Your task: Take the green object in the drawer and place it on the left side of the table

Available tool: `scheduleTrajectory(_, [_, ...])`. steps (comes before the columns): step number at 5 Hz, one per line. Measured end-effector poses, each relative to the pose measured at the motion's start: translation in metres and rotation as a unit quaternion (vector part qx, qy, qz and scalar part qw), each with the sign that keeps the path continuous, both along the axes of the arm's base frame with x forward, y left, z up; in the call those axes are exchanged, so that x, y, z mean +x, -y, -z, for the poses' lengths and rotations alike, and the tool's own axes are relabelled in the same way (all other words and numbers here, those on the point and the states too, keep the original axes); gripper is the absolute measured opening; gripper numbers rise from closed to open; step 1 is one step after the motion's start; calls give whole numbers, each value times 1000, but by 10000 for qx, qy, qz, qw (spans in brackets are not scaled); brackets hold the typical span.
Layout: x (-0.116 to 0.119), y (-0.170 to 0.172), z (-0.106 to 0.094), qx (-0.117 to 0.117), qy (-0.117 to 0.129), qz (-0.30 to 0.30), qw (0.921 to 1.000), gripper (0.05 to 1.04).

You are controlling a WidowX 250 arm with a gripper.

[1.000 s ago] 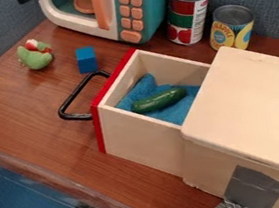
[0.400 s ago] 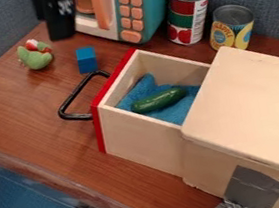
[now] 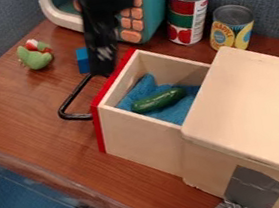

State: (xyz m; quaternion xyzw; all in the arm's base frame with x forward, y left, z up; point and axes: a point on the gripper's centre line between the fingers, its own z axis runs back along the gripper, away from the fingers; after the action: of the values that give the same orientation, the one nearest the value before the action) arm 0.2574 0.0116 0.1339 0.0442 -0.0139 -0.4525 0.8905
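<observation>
In our view, the black claw (image 3: 105,69) is hanging near the open drawer's (image 3: 141,138) red front; whether it is standing wide or narrow, we cannot tell. Below and right of the claw, the green cucumber (image 3: 158,100) is lying on blue cloth (image 3: 177,113) inside the drawer. Left of the claw, we are seeing a blue block (image 3: 82,61) sitting on the counter (image 3: 27,105).

Cucumber (image 3: 158,100) on cloth (image 3: 177,114) in drawer (image 3: 138,139), cabinet (image 3: 257,100) to right; block (image 3: 83,61) behind handle (image 3: 72,100), toy (image 3: 35,58) left of block; microwave (image 3: 158,6) behind, can (image 3: 185,19) right of it, second can (image 3: 231,29) further right; all on surface (image 3: 21,109)
</observation>
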Motion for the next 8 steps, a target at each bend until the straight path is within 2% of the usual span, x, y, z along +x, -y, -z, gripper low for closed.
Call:
scheduleTrajectory(2, [2,20,16,-55,397,364,9985,1001])
scheduleTrajectory(3, [10,26,19,-148,692,289,9971,1001])
scheduleTrajectory(5, [26,37,32,-419,954,-476,9934,1001])
scheduleTrajectory(6, [35,35,36,-380,1170,-687,9900,1001])
scheduleTrajectory(8, [40,39,54,-266,1177,-742,9899,1001])
